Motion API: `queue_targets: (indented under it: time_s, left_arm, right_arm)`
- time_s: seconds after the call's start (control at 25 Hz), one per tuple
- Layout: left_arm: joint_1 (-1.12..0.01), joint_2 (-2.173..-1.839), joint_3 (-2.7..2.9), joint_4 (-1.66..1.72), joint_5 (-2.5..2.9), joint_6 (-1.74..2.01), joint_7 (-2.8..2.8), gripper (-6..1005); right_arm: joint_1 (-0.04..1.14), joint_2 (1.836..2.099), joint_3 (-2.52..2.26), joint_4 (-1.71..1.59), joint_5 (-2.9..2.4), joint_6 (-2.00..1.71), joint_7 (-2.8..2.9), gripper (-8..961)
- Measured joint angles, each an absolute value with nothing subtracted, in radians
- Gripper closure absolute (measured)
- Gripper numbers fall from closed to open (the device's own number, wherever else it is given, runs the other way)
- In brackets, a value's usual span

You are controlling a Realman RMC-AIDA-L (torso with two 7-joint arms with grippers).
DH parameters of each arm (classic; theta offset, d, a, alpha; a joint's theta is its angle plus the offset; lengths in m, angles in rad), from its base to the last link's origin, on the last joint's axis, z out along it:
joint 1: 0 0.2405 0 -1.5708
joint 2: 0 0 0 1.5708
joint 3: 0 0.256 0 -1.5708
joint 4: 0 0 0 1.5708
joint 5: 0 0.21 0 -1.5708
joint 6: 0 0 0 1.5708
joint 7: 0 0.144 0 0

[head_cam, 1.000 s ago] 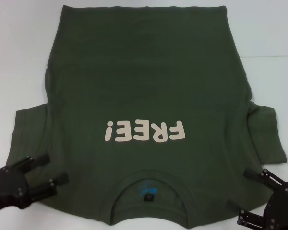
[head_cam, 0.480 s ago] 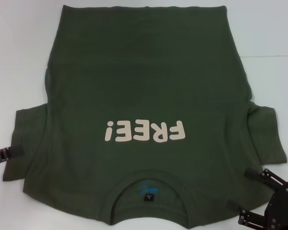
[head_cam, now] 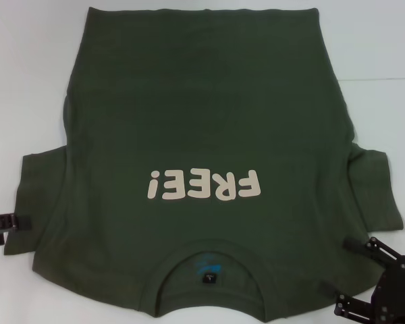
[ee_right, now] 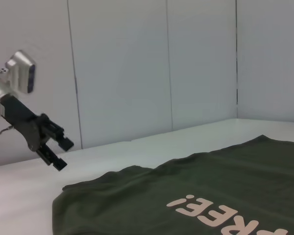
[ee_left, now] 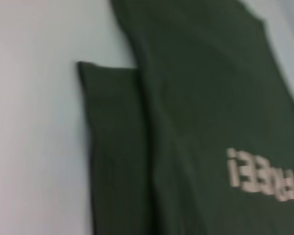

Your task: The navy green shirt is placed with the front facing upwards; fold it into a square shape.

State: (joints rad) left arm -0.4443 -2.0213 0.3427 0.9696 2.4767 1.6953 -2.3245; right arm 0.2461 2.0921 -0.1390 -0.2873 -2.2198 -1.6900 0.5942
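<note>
the olive green shirt [head_cam: 202, 169] lies flat, front up, filling the table [head_cam: 27, 67], collar toward six o'clock, ready for a first fold. the left gripper [head_cam: 10, 223] hangs raised at nine o'clock just off the sleeve, fingers apart. the right gripper [head_cam: 358, 273] waits at four o'clock, spread wide over the shoulder edge, holding nothing.

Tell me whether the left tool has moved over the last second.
Yes. The left tool has pulled outward off the dark olive-green cotton T-shirt, now just past its left sleeve edge.
</note>
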Motion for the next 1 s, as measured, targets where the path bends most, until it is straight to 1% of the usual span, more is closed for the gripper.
queue_targets:
  time_s: [0.4,1.0]
  left_arm:
    - [-0.495,-2.03,0.51,1.005,2.557,1.58,-2.403,94]
    - [-0.504,-2.031,0.537,0.963,2.607,1.494,-2.445,94]
  right_arm:
    - [0.249,2.091,-0.139,-0.293,-2.22,-1.685,0.617,37]
    - [0.252,2.091,-0.14,-0.293,-2.22,-1.678,0.62,37]
